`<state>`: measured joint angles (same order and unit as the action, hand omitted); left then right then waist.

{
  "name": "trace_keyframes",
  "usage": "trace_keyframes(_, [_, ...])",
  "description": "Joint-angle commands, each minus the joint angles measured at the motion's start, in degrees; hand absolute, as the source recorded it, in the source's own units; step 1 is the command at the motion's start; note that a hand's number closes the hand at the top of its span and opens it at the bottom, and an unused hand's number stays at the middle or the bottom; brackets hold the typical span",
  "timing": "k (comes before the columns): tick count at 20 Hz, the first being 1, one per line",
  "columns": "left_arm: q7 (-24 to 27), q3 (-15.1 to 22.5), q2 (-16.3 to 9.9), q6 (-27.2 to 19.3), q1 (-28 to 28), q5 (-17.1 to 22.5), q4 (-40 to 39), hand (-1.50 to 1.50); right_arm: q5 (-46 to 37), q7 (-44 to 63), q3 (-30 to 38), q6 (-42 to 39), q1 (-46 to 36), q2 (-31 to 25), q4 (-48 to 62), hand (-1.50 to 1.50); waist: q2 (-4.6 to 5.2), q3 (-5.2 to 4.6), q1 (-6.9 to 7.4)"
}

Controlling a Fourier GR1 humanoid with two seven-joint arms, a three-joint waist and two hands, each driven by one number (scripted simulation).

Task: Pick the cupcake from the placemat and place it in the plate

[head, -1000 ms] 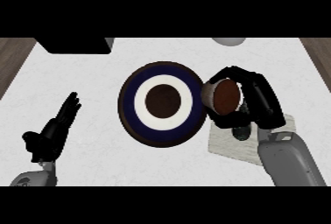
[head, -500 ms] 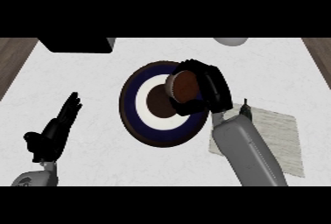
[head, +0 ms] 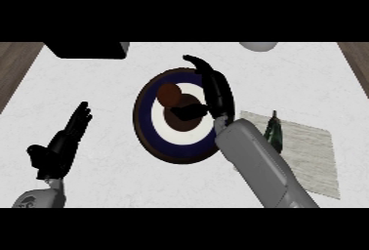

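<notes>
The cupcake [head: 171, 95], a brown oval, sits on the plate [head: 146, 128], over its white ring just up and left of the dark centre. The plate is round, with a navy rim, and lies mid-counter. My right hand [head: 217, 97] hovers over the plate's right half, open. Its fingers stretch toward the far rim and its thumb points left just below the cupcake. The cupcake lies beside the palm with nothing curled round it. The grey placemat [head: 310, 151] lies to the plate's right. My left hand [head: 63, 141] rests open at the lower left, fingers up.
A dark green object [head: 274, 130] stands on the placemat's left part, next to my right forearm. A black box [head: 86, 49] is at the far left of the counter and a grey bowl [head: 258, 46] at the far edge. Wooden floor shows beyond both side edges.
My right hand carried the cupcake left from the placemat side to over the plate, then straightened its fingers; the cupcake now lies on the plate. The left hand has not moved.
</notes>
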<state>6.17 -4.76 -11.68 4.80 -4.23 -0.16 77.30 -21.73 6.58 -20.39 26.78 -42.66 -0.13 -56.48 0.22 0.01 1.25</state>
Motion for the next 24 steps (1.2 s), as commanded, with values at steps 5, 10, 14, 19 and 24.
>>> trace_keyframes(5, [-1.7, -0.3, -0.4, 0.7, 0.0, 0.4, 1.8, 0.0, 15.4, -10.7, 8.7, 4.4, -0.7, 0.1, -0.3, -1.5, 0.07, 0.07, -0.16])
trace_keyframes(10, [-0.2, 0.0, 2.2, -2.5, -2.3, -1.3, -2.3, 0.0, 26.8, -19.0, 14.9, -4.4, 6.7, 0.1, -3.5, -1.5, 0.1, 0.06, -1.56])
trace_keyframes(14, [3.2, -0.9, 0.1, 0.5, 2.0, -0.5, -1.5, 0.0, 33.8, -25.0, 21.9, -16.0, 11.4, -7.6, -2.3, -1.5, -0.03, 0.04, -1.19])
trace_keyframes(19, [-2.3, 0.4, 1.5, -1.4, -0.6, -1.1, 2.1, 0.0, 36.6, -37.0, 26.4, -28.9, 15.8, -14.0, 6.6, -1.5, 0.0, 0.09, -0.84])
trace_keyframes(24, [2.8, 0.3, 2.0, -1.0, 1.6, -1.9, 0.1, 0.0, 33.5, -49.3, 27.9, -36.0, 12.1, -17.3, 22.0, -1.5, 0.21, 0.07, -0.15])
